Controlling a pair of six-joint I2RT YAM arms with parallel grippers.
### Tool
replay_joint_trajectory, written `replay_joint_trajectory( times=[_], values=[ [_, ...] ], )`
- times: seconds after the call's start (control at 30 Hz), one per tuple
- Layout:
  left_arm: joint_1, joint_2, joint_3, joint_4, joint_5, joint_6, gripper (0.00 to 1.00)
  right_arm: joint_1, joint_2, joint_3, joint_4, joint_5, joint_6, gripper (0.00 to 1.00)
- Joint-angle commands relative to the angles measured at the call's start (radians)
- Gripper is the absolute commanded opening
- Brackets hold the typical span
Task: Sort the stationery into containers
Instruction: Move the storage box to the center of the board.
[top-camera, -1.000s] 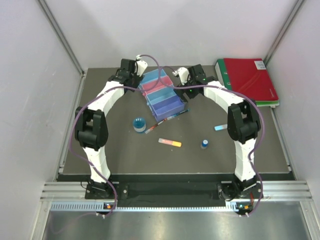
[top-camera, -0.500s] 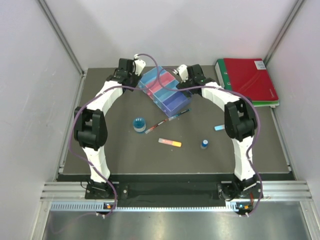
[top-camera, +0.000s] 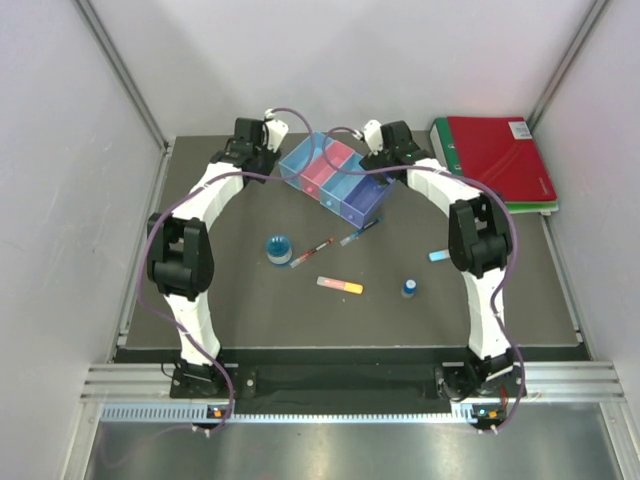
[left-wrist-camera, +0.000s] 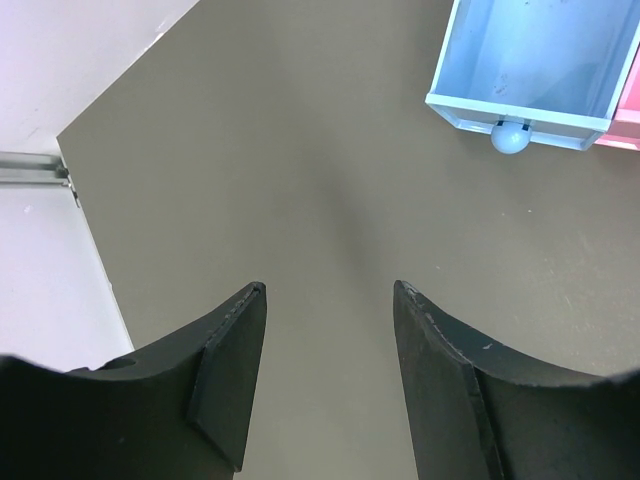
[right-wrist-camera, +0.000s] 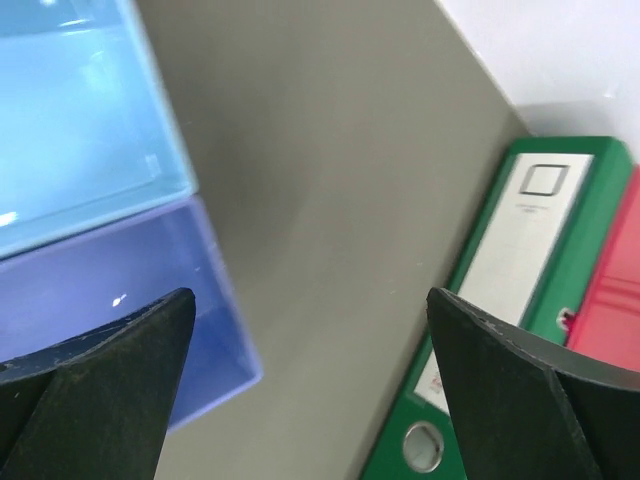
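The containers (top-camera: 336, 185), a row of joined bins in light blue, pink, light blue and purple, lie diagonally at the back of the table. My left gripper (top-camera: 262, 152) hovers open just left of the row's light blue end bin (left-wrist-camera: 530, 60), holding nothing (left-wrist-camera: 328, 290). My right gripper (top-camera: 390, 160) stands wide open at the purple end (right-wrist-camera: 120, 300), with the purple bin's end wall and some table between its fingers (right-wrist-camera: 310, 295). The stationery lies loose nearer the front: a blue roll (top-camera: 279, 247), a red pen (top-camera: 318, 247), a dark pen (top-camera: 358, 233), a pink-orange bar (top-camera: 340, 286), a blue-capped bottle (top-camera: 409, 288) and a light blue bar (top-camera: 440, 255).
A red binder (top-camera: 500, 160) on top of a green binder (right-wrist-camera: 500, 300) lies at the back right, close to my right gripper. White walls enclose the table on the left, back and right. A round knob (left-wrist-camera: 511, 137) sticks out of the light blue end bin.
The row of containers has swung round, its purple end moving right and back, so it now lies more diagonal. My right gripper has shifted right and back. The left gripper has barely moved.
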Motion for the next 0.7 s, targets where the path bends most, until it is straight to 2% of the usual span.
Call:
replay_joint_trajectory(
  times=[0.0, 0.1, 0.2, 0.4, 0.53, 0.67],
  values=[
    [0.006, -0.036, -0.008, 0.057, 0.017, -0.026, 0.59, -0.004, -0.153, 0.013, -0.069, -0.153, 0.048, 0.99],
    [0.006, -0.038, -0.007, 0.066, 0.014, -0.03, 0.59, -0.004, -0.227, -0.027, -0.11, -0.281, 0.083, 0.99],
    [0.006, -0.038, -0.014, 0.098, 0.017, -0.038, 0.59, 0.006, -0.256, -0.038, -0.122, -0.338, 0.117, 0.99],
    [0.007, 0.003, -0.002, 0.215, 0.115, -0.027, 0.57, 0.03, -0.22, 0.025, -0.161, -0.323, 0.122, 0.99],
    [-0.003, 0.157, 0.129, 0.237, 0.129, -0.024, 0.56, 0.029, -0.232, 0.005, -0.165, -0.312, 0.123, 0.99],
    [-0.019, 0.29, 0.295, 0.258, 0.057, 0.0, 0.55, 0.027, -0.273, -0.056, -0.152, -0.298, 0.114, 0.99]
  ],
)
